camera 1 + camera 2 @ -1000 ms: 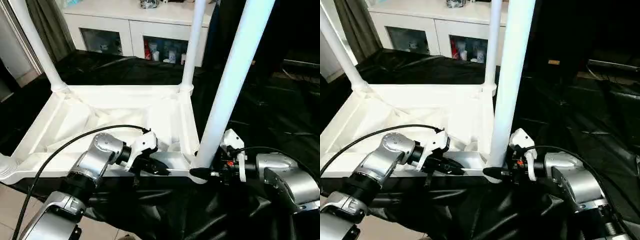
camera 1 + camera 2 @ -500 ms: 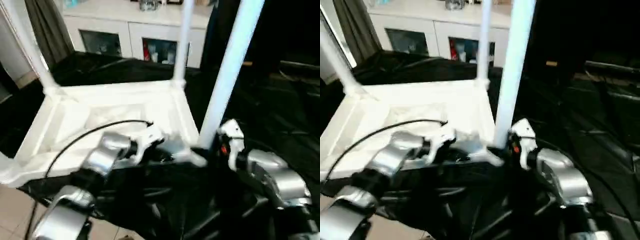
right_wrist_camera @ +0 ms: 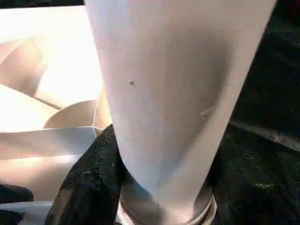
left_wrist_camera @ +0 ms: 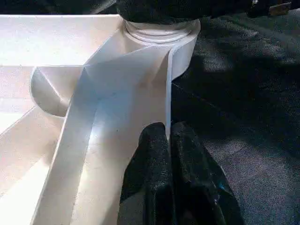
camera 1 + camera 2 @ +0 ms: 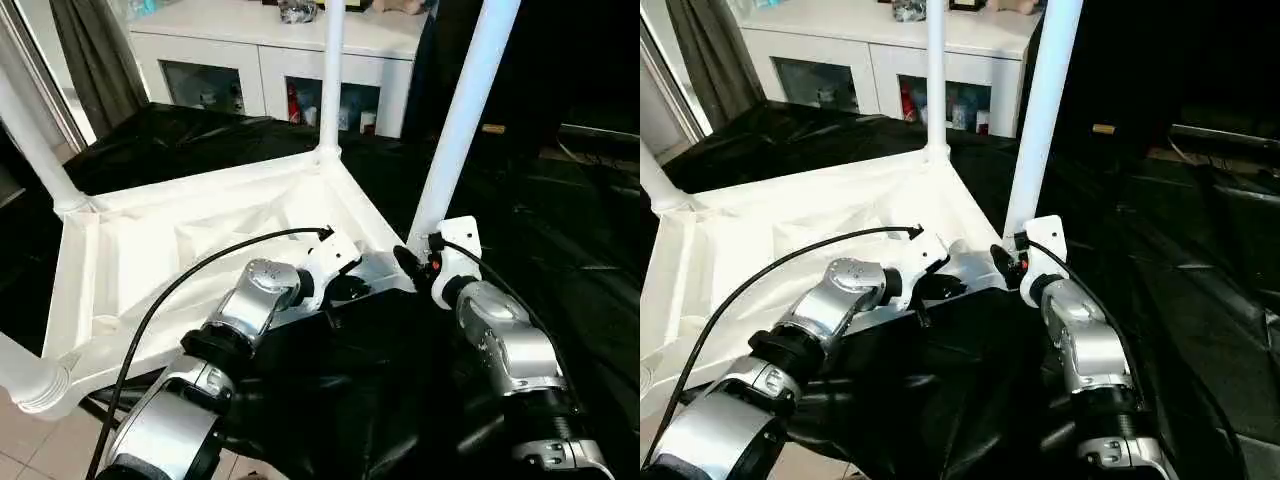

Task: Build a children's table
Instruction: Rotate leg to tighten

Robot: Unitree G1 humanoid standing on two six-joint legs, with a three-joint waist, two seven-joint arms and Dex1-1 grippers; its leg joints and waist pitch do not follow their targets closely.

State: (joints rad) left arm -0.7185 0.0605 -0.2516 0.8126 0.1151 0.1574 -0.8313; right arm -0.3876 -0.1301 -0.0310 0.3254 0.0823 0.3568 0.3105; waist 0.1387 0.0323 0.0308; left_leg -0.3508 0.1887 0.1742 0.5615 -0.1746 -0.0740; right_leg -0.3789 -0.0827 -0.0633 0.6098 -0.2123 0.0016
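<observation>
children's table top [image 5: 190, 250]: judged light, stiff; thin rim pinched by left gripper [image 4: 168, 140], leg [image 5: 460, 120] base clasped by right gripper [image 5: 412, 268].

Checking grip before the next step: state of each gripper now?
Left gripper: shut on the table top's rim.
Right gripper: closed around the near right leg at its base.

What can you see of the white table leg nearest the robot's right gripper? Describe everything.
The long white tubular plastic leg stands nearly upright, leaning slightly, its foot seated in a round ribbed corner socket of the upturned white plastic tabletop. Smooth and glossy, it runs out past the picture's top. The right gripper, jaws black, closes around its base.
</observation>
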